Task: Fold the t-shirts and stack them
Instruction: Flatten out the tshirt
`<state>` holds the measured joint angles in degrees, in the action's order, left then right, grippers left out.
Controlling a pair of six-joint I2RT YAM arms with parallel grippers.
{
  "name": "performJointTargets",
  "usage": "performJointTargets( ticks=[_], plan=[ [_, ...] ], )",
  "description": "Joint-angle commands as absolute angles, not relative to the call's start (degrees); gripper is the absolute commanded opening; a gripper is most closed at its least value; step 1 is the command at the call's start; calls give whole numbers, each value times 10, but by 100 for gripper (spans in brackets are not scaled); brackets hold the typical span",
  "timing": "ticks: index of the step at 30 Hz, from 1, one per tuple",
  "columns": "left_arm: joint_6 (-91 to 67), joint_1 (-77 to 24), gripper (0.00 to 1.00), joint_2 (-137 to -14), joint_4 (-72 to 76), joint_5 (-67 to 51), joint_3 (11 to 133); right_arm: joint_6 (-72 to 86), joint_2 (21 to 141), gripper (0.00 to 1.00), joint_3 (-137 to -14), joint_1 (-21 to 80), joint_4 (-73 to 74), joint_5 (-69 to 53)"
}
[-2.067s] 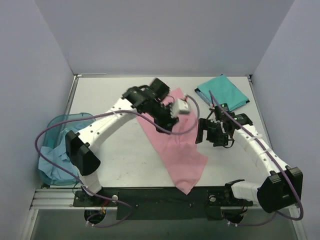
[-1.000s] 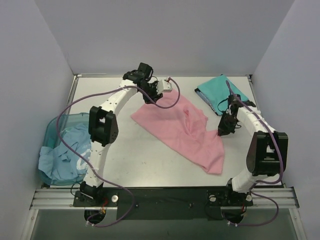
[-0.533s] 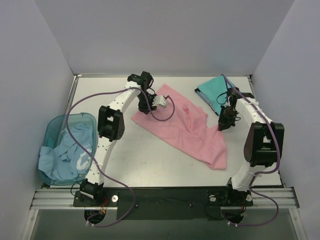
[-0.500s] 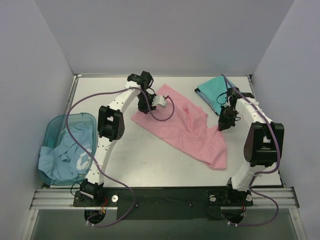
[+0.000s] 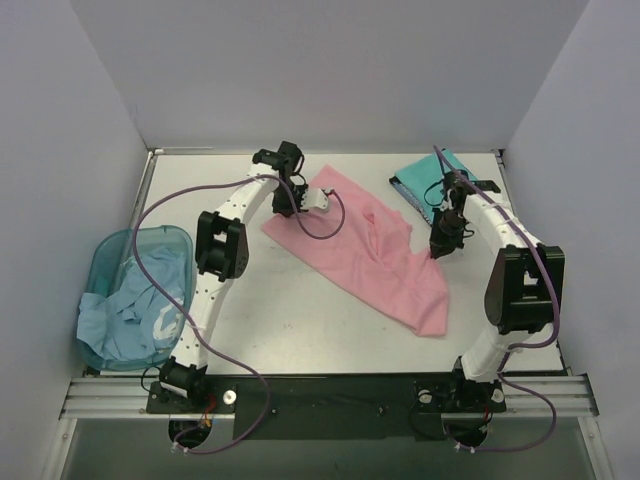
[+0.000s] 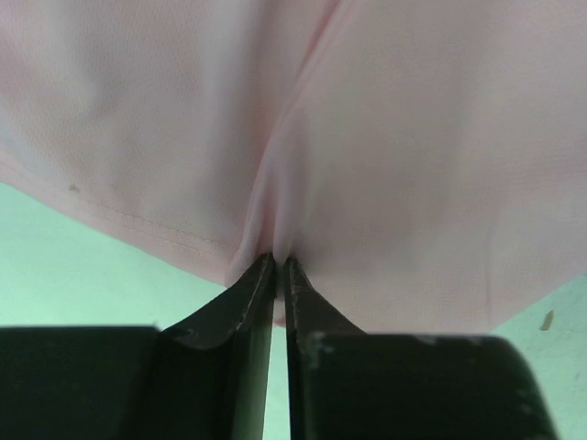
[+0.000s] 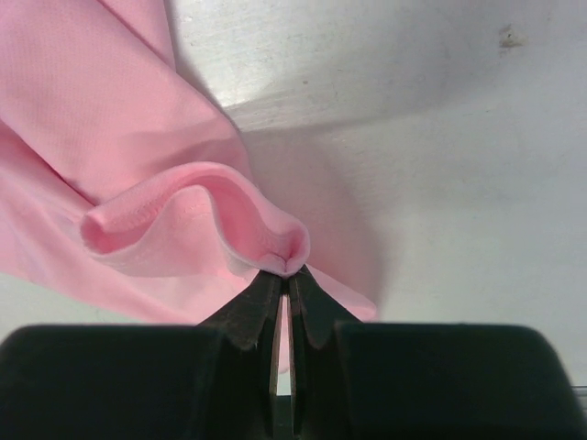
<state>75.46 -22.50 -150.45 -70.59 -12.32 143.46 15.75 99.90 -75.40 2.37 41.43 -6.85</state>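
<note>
The light pink t-shirt (image 5: 365,255) lies spread across the middle of the table, wrinkled. My left gripper (image 5: 287,208) is at the shirt's far left edge, shut on a pinch of the pink cloth (image 6: 275,229). At the shirt's right edge my right gripper (image 5: 438,250) is shut on a raised fold of the pink cloth (image 7: 275,243). A folded teal green t-shirt (image 5: 445,180) rests at the far right corner. The pale blue t-shirt (image 5: 125,315) lies crumpled in the basket at the left.
A translucent blue plastic basket (image 5: 120,245) sits at the table's left edge. Purple cables loop over both arms. White walls close in the table on three sides.
The left gripper has closed on the pink shirt's far left edge. The right gripper has carried its pinch of cloth slightly toward the far side.
</note>
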Motion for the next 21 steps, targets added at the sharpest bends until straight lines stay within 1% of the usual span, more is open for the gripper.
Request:
performJointTargets(
  ticks=[1, 2, 4, 5, 6, 7, 8, 9, 10, 11, 13, 14, 15, 16, 18, 19, 21],
  plan=[
    [743, -228, 8, -1499, -690, -109, 1412, 150, 967, 0, -785, 35, 453, -52],
    [735, -226, 1, -1496, -708, -103, 1398, 150, 960, 0, -793, 38, 460, -43],
    [713, -219, 0, -1475, -741, -112, 1356, 141, 945, 0, -806, 52, 472, -32],
    [701, -214, 0, -1445, -752, -118, 1336, 134, 940, 0, -814, 65, 476, -30],
    [691, -209, 0, -1423, -750, -125, 1275, 121, 928, 0, -816, 73, 485, -27],
    [673, -207, 0, -1379, -739, -127, 1242, 114, 924, 0, -819, 89, 490, -26],
    [667, -204, 0, -1355, -732, -134, 1163, 107, 913, 0, -819, 99, 502, -25],
    [655, -204, 0, -1300, -717, -135, 1075, 107, 908, 0, -815, 115, 508, -25],
    [650, -207, 2, -1275, -710, -144, 1037, 109, 900, 0, -810, 125, 525, -29],
    [636, -211, 4, -1218, -701, -160, 962, 114, 893, 0, -796, 139, 537, -31],
    [618, -221, 15, -1147, -703, -181, 882, 130, 872, 0, -762, 150, 543, -38],
    [611, -224, 24, -1124, -704, -189, 862, 134, 856, 0, -751, 150, 543, -40],
    [598, -226, 27, -1095, -713, -204, 846, 137, 851, 0, -731, 150, 542, -41],
    [578, -224, 38, -1080, -715, -213, 842, 135, 842, 0, -723, 150, 541, -38],
    [555, -214, 55, -1056, -727, -226, 852, 127, 838, 0, -711, 150, 541, -30],
    [548, -204, 58, -1052, -731, -227, 864, 123, 836, 0, -712, 150, 541, -28],
    [535, -194, 60, -1066, -743, -211, 876, 119, 840, 0, -716, 150, 541, -29]
  ],
)
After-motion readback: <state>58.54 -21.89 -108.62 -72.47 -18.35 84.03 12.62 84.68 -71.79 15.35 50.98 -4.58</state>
